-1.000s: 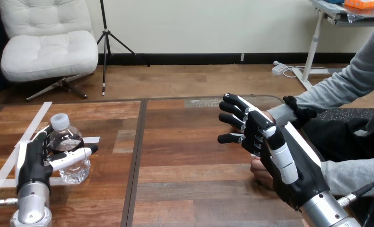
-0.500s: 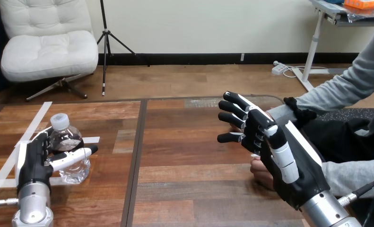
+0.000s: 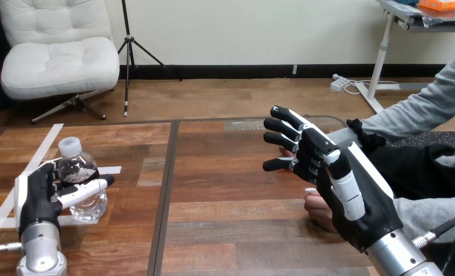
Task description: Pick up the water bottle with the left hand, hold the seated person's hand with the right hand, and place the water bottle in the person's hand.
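At lower left, the left hand [image 3: 38, 198] grasps the bottle [image 3: 75, 169] and has drawn it slightly leftward; its fingers are still closing. At right, the right hand [image 3: 357, 201] stays open beside the person's hand [image 3: 318, 208], not holding it yet.

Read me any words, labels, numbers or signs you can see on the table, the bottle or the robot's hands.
No text here can be read.
The water bottle: clear, no label or print that I can make out.
The pale patch at the far edge of the table: any print is too blurred to read.
The left hand and right hand: no legible markings.
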Robot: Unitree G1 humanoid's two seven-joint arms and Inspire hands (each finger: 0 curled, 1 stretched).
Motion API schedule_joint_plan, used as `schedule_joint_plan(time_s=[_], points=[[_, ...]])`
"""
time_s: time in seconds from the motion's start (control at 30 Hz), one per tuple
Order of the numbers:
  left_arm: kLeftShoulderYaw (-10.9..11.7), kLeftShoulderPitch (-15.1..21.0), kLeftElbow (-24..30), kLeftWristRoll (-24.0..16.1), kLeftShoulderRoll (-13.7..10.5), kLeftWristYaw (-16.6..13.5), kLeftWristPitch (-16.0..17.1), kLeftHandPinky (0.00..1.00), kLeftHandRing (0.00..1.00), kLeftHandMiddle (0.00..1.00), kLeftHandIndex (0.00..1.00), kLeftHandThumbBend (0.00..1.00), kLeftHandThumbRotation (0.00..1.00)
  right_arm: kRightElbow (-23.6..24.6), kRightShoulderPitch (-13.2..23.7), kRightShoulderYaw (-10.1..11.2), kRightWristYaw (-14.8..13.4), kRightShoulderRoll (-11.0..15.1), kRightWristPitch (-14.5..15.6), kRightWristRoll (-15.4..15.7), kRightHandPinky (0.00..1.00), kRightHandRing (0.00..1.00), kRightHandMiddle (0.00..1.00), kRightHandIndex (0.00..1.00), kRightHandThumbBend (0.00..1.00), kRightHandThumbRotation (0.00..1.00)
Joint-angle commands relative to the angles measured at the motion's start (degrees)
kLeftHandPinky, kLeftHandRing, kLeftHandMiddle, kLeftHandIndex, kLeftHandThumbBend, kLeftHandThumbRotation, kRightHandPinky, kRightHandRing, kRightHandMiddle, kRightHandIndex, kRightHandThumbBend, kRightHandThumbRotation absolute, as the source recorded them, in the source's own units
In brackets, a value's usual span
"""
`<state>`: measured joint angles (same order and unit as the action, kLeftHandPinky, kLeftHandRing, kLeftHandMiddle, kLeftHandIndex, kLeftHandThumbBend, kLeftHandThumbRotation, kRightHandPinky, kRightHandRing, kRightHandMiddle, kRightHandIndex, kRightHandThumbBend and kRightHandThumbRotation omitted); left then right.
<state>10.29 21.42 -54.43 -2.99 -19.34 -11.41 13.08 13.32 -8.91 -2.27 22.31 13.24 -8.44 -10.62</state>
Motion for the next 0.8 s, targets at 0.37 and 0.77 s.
schedule_joint_plan(time_s=[0.37, 0.77], points=[[-1.33, 4.14, 1.2, -1.82, -0.22, -3.25, 1.19, 0.34, 0.41, 0.47, 0.51, 0.79, 0.0, 2.43, 1.89, 0.39, -0.11, -0.6, -1.04, -0.93, 0.7, 0.9, 0.91, 0.92, 1.0, 1.0], [-0.99, 3.83, 1.01, -1.91, -0.02, -3.68, 2.68, 0.29, 0.34, 0.39, 0.43, 0.73, 0.0, 2.11, 1.92, 0.37, -0.03, -0.58, -1.12, -0.93, 0.7, 0.9, 0.91, 0.92, 1.0, 1.0]])
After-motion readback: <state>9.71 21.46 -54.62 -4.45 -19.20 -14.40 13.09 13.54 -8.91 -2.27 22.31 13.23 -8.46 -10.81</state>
